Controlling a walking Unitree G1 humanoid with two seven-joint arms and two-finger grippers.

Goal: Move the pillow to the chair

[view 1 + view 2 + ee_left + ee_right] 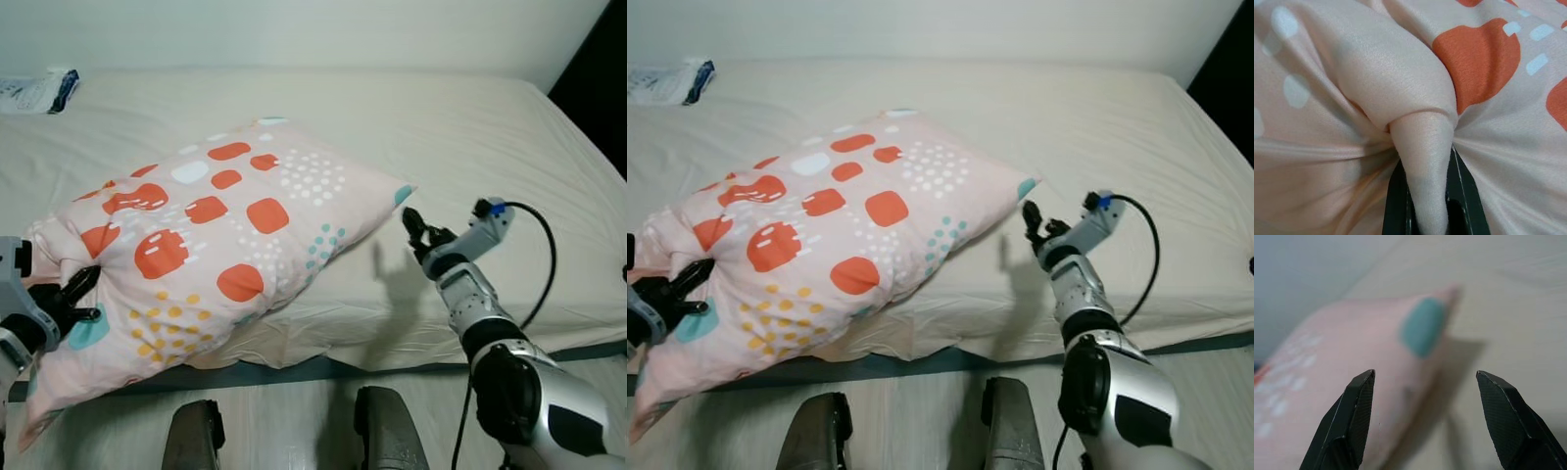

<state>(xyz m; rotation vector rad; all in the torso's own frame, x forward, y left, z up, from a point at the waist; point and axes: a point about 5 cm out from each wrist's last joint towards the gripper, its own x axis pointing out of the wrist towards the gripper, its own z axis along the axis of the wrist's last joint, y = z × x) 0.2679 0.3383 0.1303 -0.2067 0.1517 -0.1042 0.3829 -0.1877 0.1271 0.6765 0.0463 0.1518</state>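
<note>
A pale pink pillow (211, 235) with orange, teal and yellow shapes lies on the bed, its near-left end hanging over the mattress edge. My left gripper (80, 296) is shut on a bunched fold of the pillow (1422, 161) at that near-left end. My right gripper (416, 233) hovers open just off the pillow's right corner (1422, 328), which carries a teal patch; nothing lies between its fingers (1349, 423).
The cream bed (470, 127) spreads wide to the right and back. A white and blue packet (39, 91) lies at the far left of the bed. The mattress front edge (323, 367) runs just ahead of my feet (387, 426). A black cable (544, 255) loops off my right wrist.
</note>
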